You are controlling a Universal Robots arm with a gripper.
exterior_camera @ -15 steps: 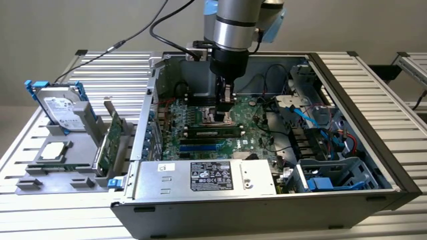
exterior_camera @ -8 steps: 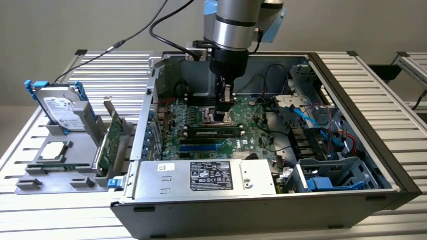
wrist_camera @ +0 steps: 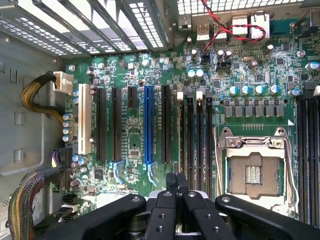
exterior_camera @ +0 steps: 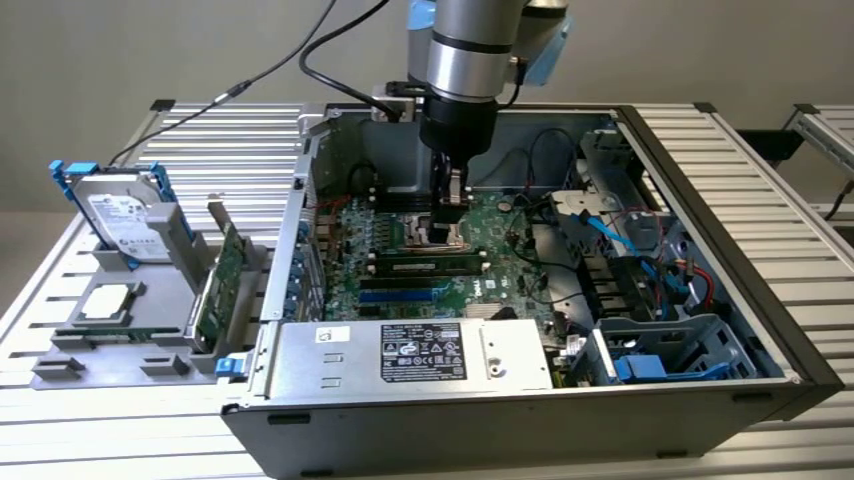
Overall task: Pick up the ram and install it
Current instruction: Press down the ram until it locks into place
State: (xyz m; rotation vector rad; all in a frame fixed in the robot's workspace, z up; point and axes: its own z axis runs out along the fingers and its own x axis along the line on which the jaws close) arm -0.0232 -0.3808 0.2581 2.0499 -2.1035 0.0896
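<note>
Standing on a slatted metal table point(exterior_camera: 747, 150), open computer case point(exterior_camera: 694, 290); closed, empty gripper point(exterior_camera: 451, 225) hangs above motherboard point(wrist_camera: 135, 75). Ram point(exterior_camera: 424, 265) seated in slot. Plain grey wall behind.

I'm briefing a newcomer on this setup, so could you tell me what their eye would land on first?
First, the open computer case in the middle, its green motherboard exposed. The arm reaches in from above, its shut gripper just over the board near a RAM stick in its slot. At the exterior view's left, a hard drive stands in a grey holder.
</note>
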